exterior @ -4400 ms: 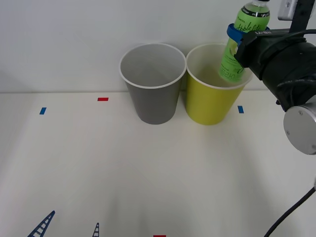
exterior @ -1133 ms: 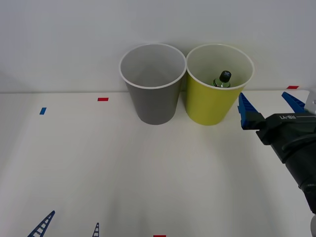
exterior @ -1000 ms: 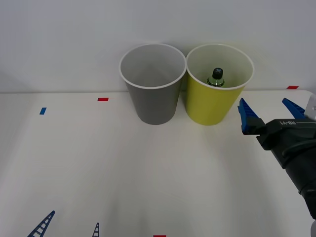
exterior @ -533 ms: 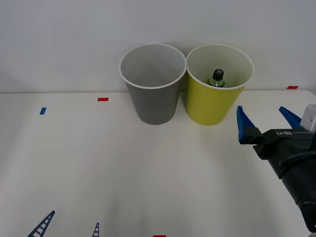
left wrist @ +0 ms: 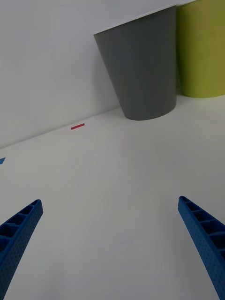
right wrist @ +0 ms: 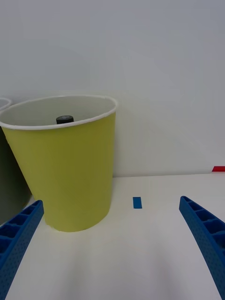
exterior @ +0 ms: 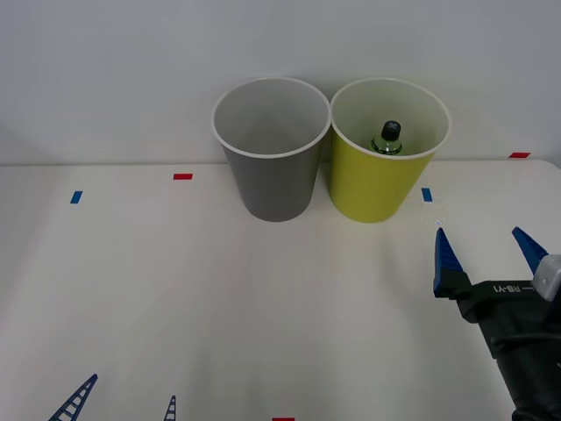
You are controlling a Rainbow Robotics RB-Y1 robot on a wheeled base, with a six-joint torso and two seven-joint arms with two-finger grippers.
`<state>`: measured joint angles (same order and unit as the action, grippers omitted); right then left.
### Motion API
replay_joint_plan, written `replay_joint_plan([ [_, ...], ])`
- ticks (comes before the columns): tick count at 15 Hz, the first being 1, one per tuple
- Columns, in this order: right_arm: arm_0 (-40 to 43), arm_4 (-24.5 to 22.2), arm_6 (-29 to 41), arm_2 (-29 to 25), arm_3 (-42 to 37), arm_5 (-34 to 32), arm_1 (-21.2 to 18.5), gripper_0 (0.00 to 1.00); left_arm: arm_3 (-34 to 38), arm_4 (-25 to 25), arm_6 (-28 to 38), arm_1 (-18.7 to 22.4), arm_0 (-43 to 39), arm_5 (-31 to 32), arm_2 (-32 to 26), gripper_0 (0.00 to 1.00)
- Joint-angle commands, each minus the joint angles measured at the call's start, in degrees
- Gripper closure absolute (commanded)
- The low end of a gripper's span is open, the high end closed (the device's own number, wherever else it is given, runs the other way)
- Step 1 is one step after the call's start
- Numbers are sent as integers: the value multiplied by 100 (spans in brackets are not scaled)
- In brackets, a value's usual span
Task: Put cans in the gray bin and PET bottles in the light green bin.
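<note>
You face a plain white wall (exterior: 114, 70) that meets the white table (exterior: 263, 298) from nine to three o'clock. Small tape marks dot the tabletop: a red mark (exterior: 182, 176) at eleven, a blue mark (exterior: 75, 196) toward ten, another blue mark (exterior: 427, 194) at one. Light is soft and even.

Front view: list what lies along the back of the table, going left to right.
Blue tape mark → red tape mark → gray bin → light green bin holding the PET bottle → second blue tape mark → second red tape mark.
</note>
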<state>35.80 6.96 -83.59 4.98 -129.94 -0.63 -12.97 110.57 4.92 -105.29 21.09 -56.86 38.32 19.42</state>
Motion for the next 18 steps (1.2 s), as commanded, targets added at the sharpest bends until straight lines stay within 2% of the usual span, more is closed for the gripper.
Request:
replay_joint_plan([
  [1,515,-99,45,74,416,-728,-57,0,0,0,0,0,0,0,0,0],
  [5,1183,-64,115,74,425,-1133,-30,0,0,0,0,0,0,0,0,0],
  [8,1473,-28,625,135,495,-1458,-110,0,0,0,0,0,0,0,0,0],
  [10,1632,-20,634,206,838,-2003,-154,0,0,0,0,0,0,0,0,0],
  [13,2062,-116,537,355,909,-2442,-364,0,0,0,0,0,0,0,0,0],
  [18,2423,-204,335,329,909,-2803,-444,0,0,0,0,0,0,0,0,0],
])
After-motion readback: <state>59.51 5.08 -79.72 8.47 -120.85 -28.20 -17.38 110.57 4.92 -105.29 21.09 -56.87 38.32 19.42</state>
